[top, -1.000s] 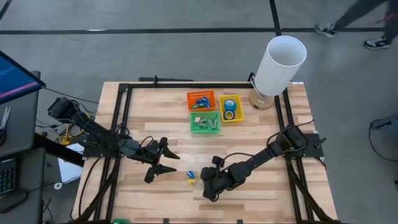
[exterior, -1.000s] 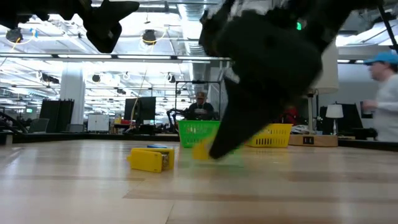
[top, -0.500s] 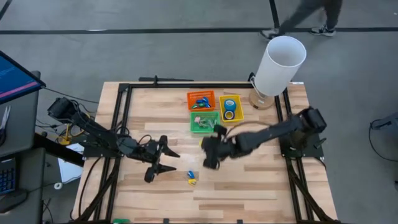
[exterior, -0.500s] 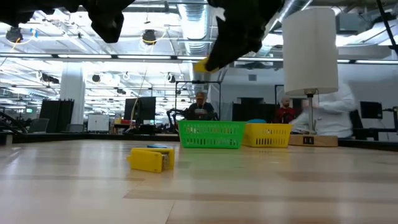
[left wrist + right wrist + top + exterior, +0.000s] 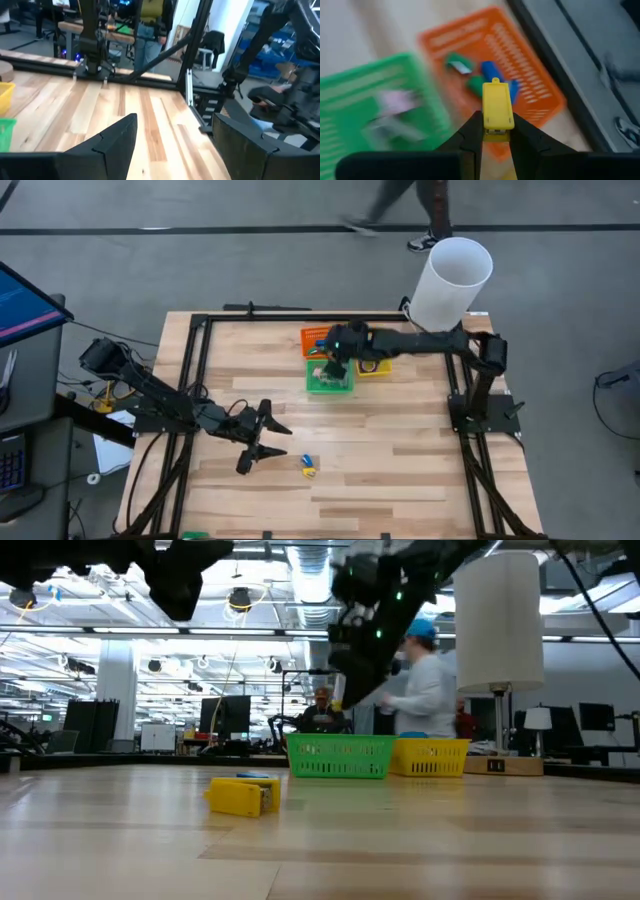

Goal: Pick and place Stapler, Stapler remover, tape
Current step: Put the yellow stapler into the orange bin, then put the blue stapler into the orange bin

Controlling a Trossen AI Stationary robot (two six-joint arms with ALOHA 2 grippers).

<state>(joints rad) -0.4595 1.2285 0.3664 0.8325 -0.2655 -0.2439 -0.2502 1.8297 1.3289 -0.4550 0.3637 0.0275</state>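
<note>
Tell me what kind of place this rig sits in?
Likely an open robotics lab or workshop: exposed ceiling ducts with industrial lamps, desks with a dark computer monitor, and a person in a blue cap walking past.

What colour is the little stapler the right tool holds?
Yellow stapler; clearest in the right wrist view.

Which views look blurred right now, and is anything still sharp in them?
Right wrist view: the green basket and orange basket smear with motion, while the yellow stapler in the right gripper stays crisp. High view: a passing person is streaked. Low view: sharp stapler on the table.
</note>
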